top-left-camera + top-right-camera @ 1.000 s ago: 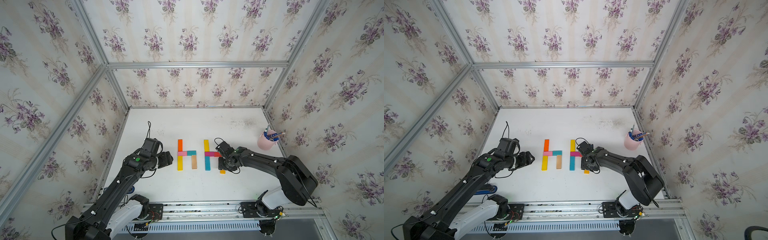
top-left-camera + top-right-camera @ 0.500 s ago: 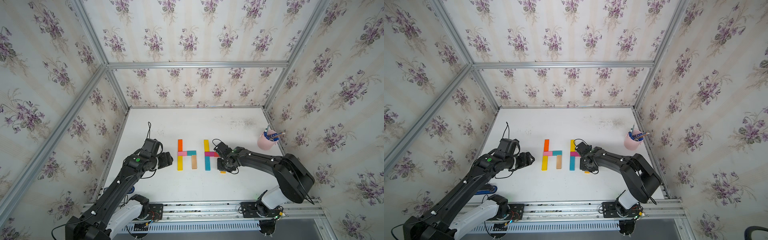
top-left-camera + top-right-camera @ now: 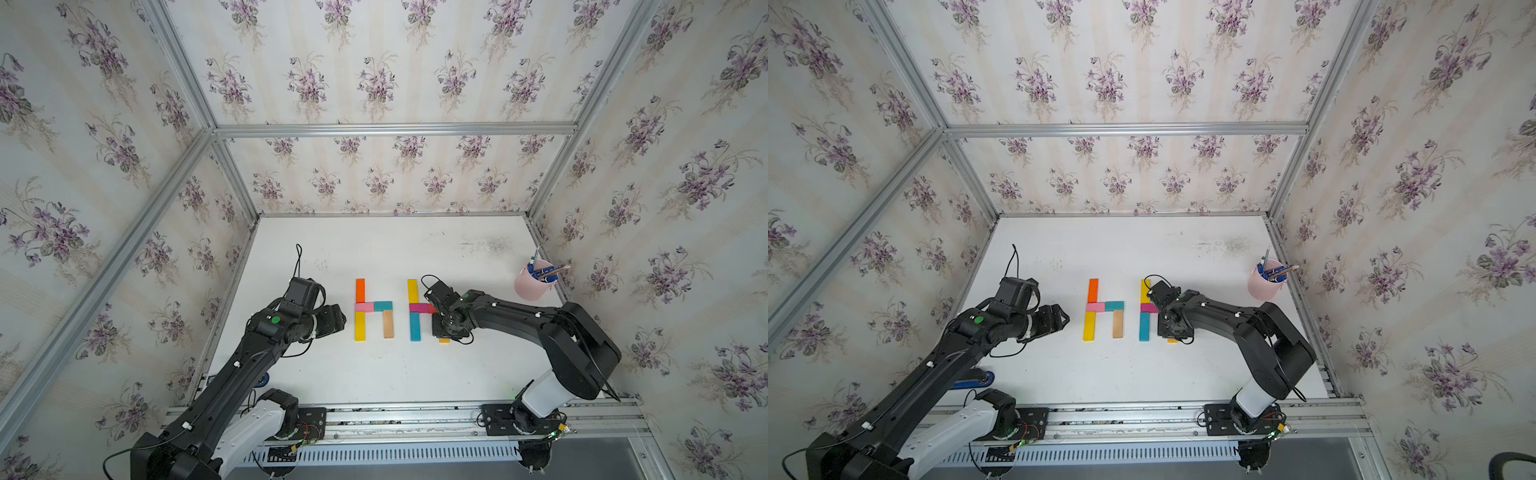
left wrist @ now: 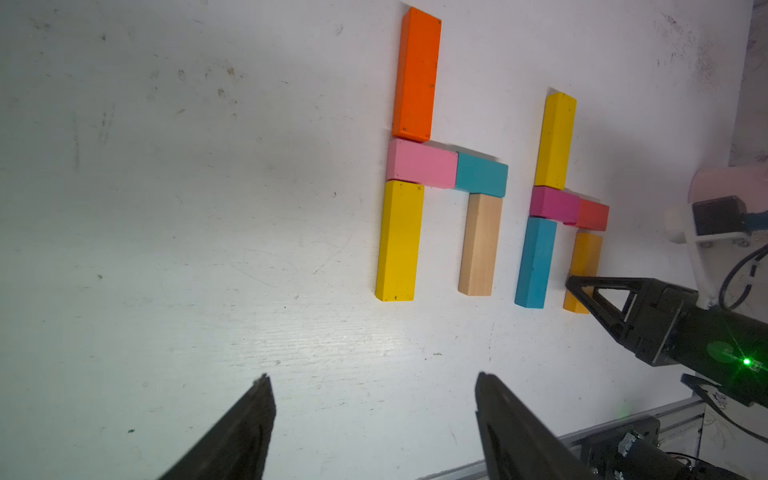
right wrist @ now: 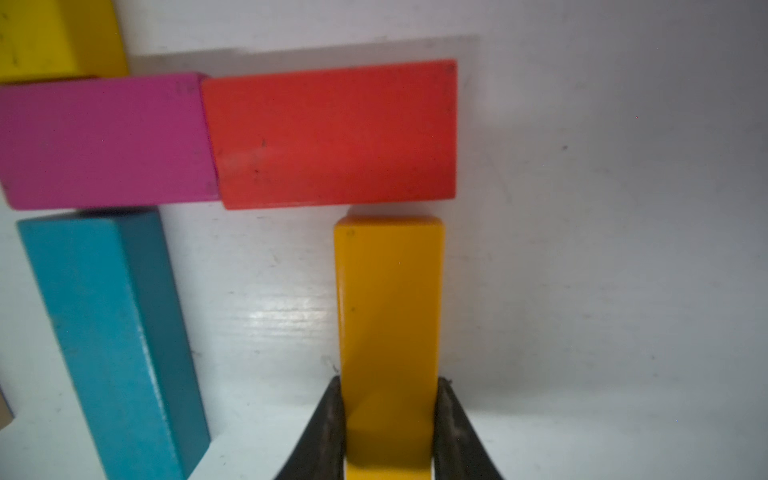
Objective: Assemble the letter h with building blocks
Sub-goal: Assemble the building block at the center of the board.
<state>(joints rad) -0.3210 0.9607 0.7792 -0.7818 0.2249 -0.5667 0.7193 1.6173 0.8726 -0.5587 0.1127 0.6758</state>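
Step in hand: seating the last leg of the second h.

- The right jaws are closed on the long sides of the amber block [image 5: 388,316], which lies flat on the bench [image 3: 374,374].
- Its far end sits square under the red block [image 5: 332,133], near that block's outer end. A thin dark line runs between the two, and I cannot tell whether they touch.
- The magenta block [image 5: 104,141] butts against the red block's other end, with the blue block [image 5: 112,332] below it.
- The left jaws are wide apart and empty, well apart from the red block, beyond the completed h [image 4: 419,164].

Next, as I judge it: close that seam if it is open, then part the jaws and lift straight off without dragging the leg.

Hard to see:
- In both top views the right arm [image 3: 511,311] covers most of the red block, and only the amber tip shows.
- The right wrist view cuts off the amber block's gripped end.
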